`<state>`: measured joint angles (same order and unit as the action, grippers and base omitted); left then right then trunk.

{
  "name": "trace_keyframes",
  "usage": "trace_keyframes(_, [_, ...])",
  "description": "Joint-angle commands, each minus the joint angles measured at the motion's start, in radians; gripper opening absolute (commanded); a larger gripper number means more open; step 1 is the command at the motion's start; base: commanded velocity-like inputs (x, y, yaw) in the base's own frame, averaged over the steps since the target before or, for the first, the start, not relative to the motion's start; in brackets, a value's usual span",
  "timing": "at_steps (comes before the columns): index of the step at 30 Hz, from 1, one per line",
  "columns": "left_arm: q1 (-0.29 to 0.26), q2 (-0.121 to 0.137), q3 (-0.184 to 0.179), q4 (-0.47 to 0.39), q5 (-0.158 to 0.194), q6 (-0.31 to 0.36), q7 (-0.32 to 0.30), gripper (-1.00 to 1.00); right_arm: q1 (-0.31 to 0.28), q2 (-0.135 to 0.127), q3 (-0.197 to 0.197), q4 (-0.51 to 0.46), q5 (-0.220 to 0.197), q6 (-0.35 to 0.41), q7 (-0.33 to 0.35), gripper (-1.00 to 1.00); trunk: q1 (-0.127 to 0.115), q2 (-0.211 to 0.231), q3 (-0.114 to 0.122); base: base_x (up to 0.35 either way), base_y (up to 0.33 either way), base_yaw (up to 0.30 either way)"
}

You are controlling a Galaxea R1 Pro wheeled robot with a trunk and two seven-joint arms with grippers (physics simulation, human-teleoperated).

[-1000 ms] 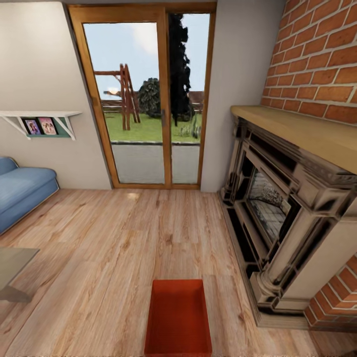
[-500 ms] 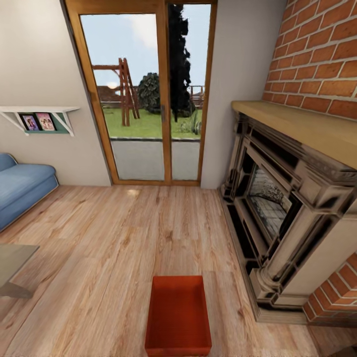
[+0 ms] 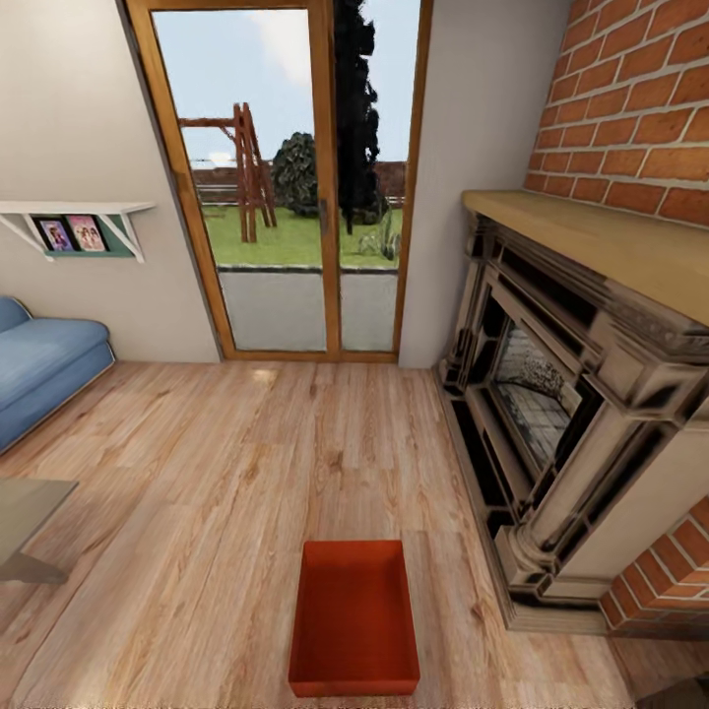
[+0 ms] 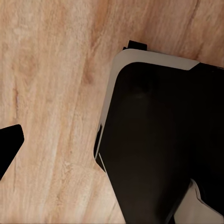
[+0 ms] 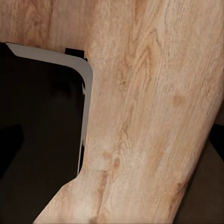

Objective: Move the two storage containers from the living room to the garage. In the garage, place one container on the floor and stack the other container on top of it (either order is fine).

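— Storage container (image 3: 354, 618), where is it?
— On the wood-plank floor (image 3: 197, 492), near the fireplace (image 3: 561, 414), glass doors (image 3: 286, 187) beyond (blue sofa (image 3: 44, 374) off left).
— Fingers spread or pressed?
— Cannot tell; wrist views show floor and the robot's dark base (image 4: 163, 149)

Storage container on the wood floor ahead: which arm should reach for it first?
Neither has a clear edge. The storage container lies centred ahead, slightly left of the fireplace; both wrist views look down at floor planks beside the robot's base. Drive closer first.
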<state>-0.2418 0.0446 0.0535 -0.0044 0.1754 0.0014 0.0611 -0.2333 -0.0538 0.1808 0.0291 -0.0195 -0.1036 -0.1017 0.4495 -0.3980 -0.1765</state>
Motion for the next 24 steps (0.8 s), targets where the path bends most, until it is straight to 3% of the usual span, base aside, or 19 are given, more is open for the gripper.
trace_keyframes(1, [-0.001,0.0,0.005,0.0,0.004,0.0,0.001,1.0,-0.001,0.0,0.007,0.003,-0.002,-0.005,-0.003,1.0,0.0,-0.002,-0.004,0.0,0.0,0.0])
trace_keyframes(24, [-0.001,0.0,0.005,0.0,0.004,0.0,0.001,1.0,-0.001,0.0,0.006,0.003,-0.002,-0.003,-0.003,1.0,0.0,-0.002,-0.04,0.0,0.0,0.0])
